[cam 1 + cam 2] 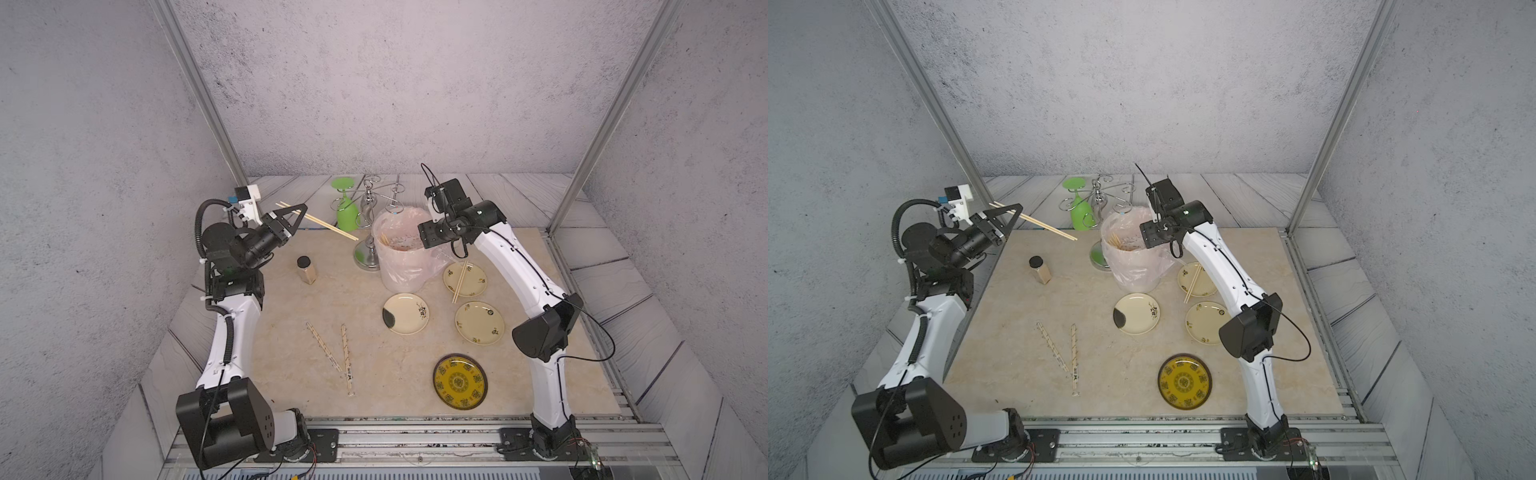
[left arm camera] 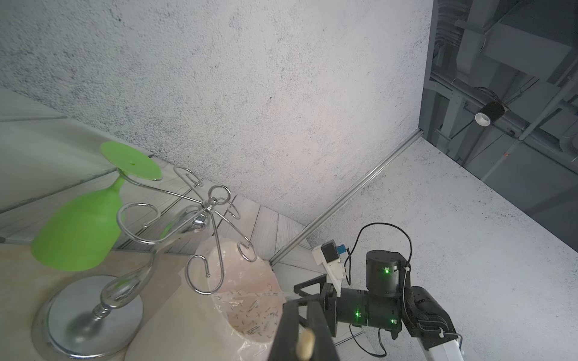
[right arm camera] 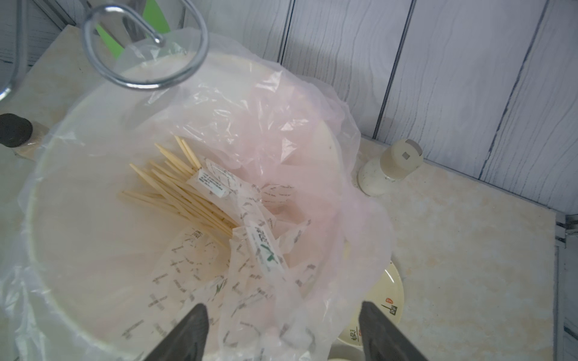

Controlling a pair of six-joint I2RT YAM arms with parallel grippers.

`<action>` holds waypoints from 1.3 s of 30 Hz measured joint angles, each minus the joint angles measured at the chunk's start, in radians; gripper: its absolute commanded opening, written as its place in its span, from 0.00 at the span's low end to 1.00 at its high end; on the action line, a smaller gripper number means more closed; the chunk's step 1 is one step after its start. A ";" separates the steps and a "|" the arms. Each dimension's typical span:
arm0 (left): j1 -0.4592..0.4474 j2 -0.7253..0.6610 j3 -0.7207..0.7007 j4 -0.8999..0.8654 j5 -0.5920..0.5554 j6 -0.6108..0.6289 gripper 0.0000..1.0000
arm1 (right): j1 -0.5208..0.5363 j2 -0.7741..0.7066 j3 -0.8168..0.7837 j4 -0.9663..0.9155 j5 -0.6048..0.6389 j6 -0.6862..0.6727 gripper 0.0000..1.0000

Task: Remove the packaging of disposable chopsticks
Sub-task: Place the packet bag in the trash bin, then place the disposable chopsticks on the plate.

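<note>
the left gripper [image 1: 298, 214], at upper left of the tabletop in both top views, is clamped tight on a bare pair of chopsticks [image 1: 332, 228] held in the air, the long end slanting toward the green glass [image 1: 347, 212] hung upside down on a wire rack [image 1: 364, 254]. the right gripper [image 3: 283, 336] hangs over the white bin [image 3: 78, 218] lined with a pink bag [image 3: 312, 125] at centre frame, its claw spread wide with nothing pinched between the tips. inside the bin lie empty printed sleeves [image 3: 266, 250] beside a heap of loose sticks [image 3: 175, 187]. on the table [image 1: 395, 399] at lower centre-left rest a left wrapped pair [image 1: 323, 347] and a right wrapped pair [image 1: 346, 359], sleeves on, drawing together at their near ends. another bare pair [image 1: 460, 281] lies across a cream plate [image 1: 476, 278] just right of the bin.
</note>
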 measured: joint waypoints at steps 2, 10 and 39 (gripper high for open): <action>-0.008 0.006 0.003 -0.002 0.010 0.000 0.00 | 0.007 -0.038 -0.040 0.022 -0.025 -0.002 0.66; -0.195 0.011 0.070 -0.156 0.078 0.132 0.00 | 0.072 -0.320 -0.195 0.114 -0.188 -0.012 0.51; -0.608 -0.002 0.151 -0.556 0.232 0.518 0.00 | 0.123 -0.724 -0.880 0.598 -0.893 0.180 0.33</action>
